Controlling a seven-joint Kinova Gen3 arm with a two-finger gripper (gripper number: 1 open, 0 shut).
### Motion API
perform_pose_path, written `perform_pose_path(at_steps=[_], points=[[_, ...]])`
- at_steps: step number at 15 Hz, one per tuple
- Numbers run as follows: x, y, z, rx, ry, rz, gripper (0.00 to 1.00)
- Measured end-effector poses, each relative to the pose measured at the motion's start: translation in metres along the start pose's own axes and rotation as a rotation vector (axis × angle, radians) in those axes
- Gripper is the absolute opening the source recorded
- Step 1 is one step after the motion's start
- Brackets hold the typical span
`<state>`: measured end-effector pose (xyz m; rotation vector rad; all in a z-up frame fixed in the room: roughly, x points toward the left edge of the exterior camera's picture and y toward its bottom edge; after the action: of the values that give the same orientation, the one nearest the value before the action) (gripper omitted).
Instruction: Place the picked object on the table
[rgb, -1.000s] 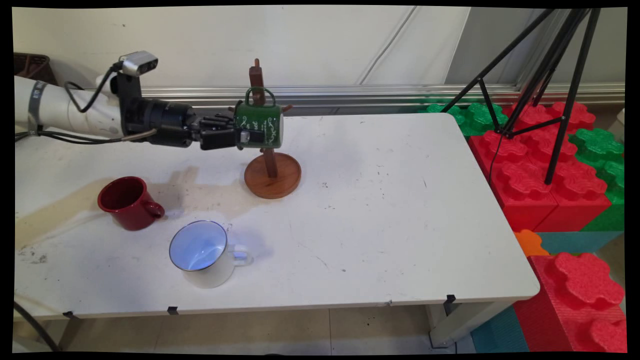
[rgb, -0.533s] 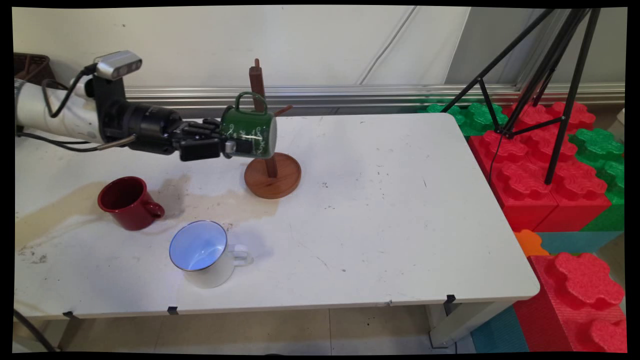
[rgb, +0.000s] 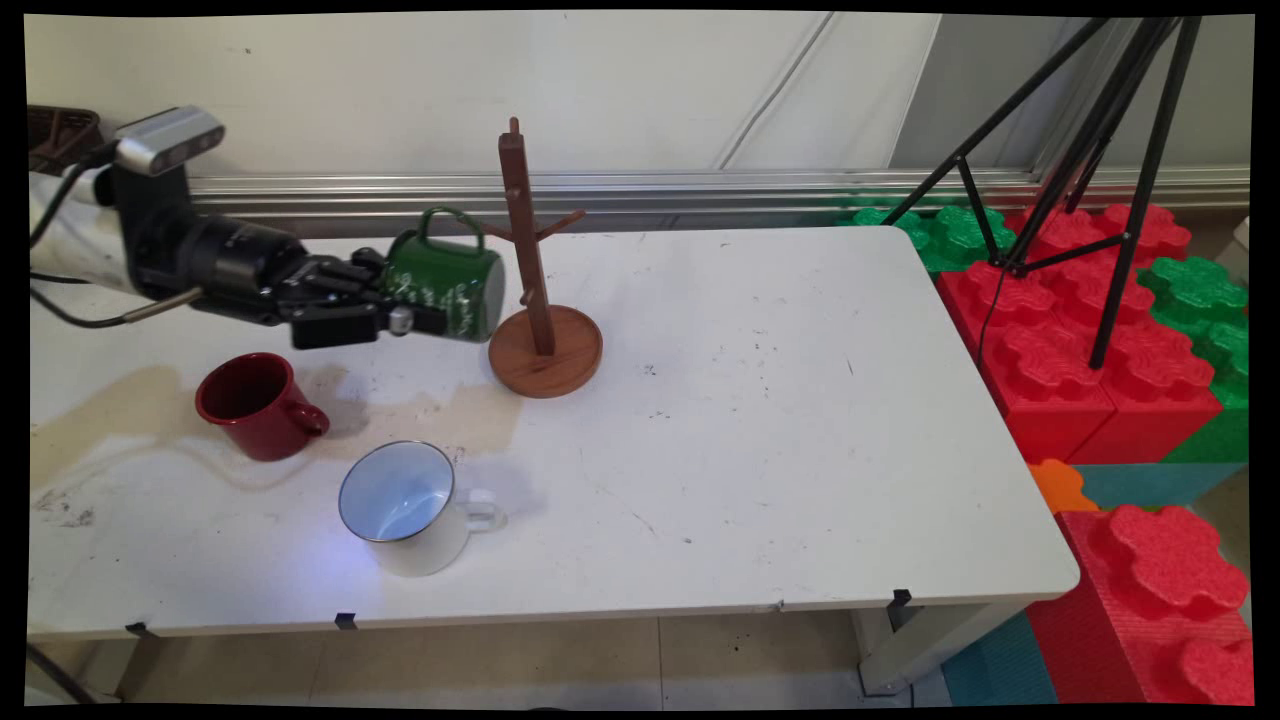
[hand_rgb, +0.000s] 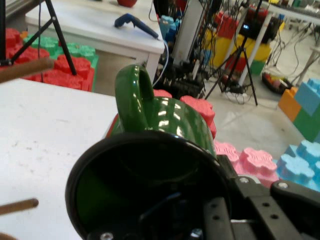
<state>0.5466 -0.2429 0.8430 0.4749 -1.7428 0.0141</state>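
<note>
My gripper (rgb: 405, 318) is shut on a green mug (rgb: 447, 283), held on its side above the table with the handle up and the bottom toward the right. The mug hangs just left of the wooden mug tree (rgb: 530, 262) and is clear of its pegs. In the hand view the green mug (hand_rgb: 150, 165) fills the middle, its dark mouth facing the camera, and the gripper (hand_rgb: 200, 227) grips its rim at the bottom. Two of the tree's pegs (hand_rgb: 25, 70) poke in from the left edge.
A red mug (rgb: 255, 404) stands on the table's left side, with a white enamel mug (rgb: 405, 505) nearer the front. A beige shadow spreads across the left of the white table (rgb: 780, 420). Red and green foam blocks (rgb: 1090, 330) and a black tripod (rgb: 1110, 150) stand to the right.
The gripper has carried the green mug off the mug tree, moving it left and slightly toward the front. The tree now stands bare.
</note>
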Motion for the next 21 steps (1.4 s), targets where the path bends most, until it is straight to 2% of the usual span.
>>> perform_pose_path(at_steps=[4, 10, 15, 21], points=[[-0.002, 0.007, -0.025, 0.013, -0.065, 0.034, 0.0], [-0.003, 0.008, -0.061, 0.067, -0.173, 0.073, 0.0], [-0.002, -0.003, -0.084, 0.126, -0.255, 0.105, 0.0], [-0.006, -0.024, -0.113, 0.213, -0.396, 0.154, 0.0]])
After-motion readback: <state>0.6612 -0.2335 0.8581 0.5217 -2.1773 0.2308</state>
